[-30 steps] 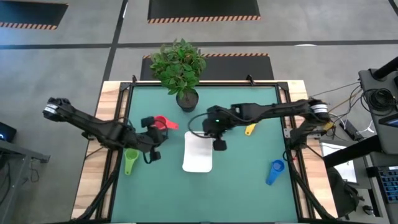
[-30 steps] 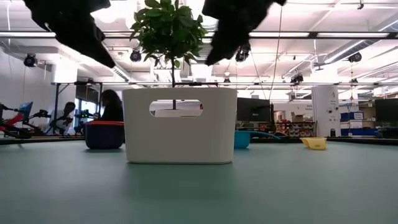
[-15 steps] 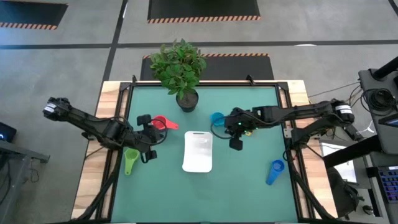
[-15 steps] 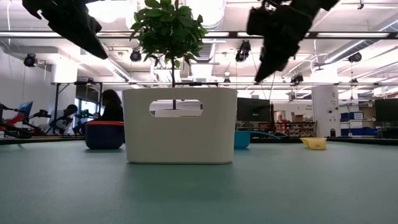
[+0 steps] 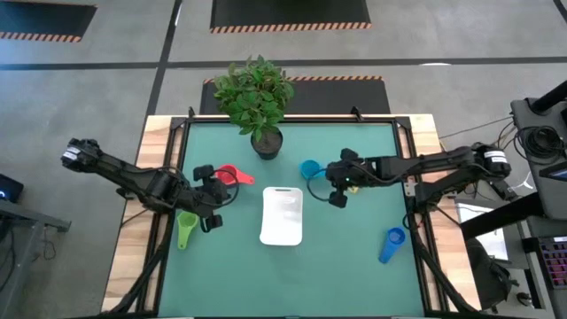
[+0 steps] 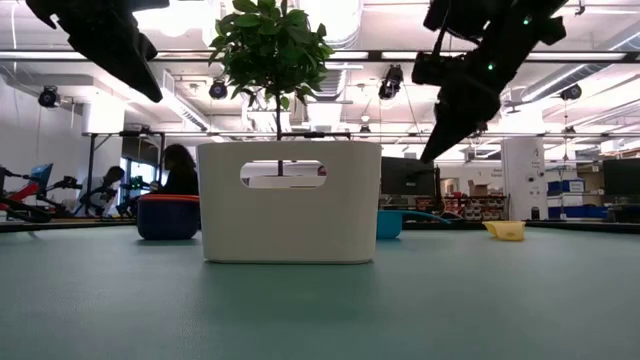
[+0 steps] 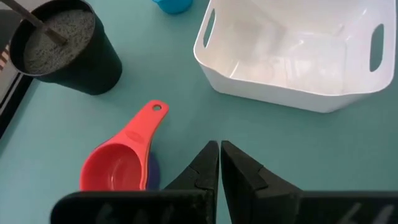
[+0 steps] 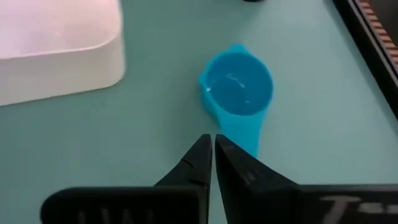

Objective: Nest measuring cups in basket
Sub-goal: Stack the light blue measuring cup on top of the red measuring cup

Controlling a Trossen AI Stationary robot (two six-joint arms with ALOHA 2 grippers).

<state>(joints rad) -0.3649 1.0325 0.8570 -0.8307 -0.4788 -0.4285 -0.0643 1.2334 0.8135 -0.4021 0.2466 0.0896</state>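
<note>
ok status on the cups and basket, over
Left gripper shut, empty, by red cup. Right gripper shut, empty, above teal cup. Basket empty. Plant pot behind, clear of both.

A grey concrete floor [image 5: 89, 106] with hazard-striped mats [image 5: 290, 13] surrounds the table, and beyond it a bright workshop holds ceiling lights [image 6: 560, 62] and a seated person [image 6: 178, 170].

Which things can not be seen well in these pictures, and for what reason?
- Purple cup: left wrist view, mostly covered by the red cup.
- Yellow cup: high view, hidden under the right arm.
- Basket inside: low view, blocked by its wall.
- Orange cup: none clearly visible.
</note>
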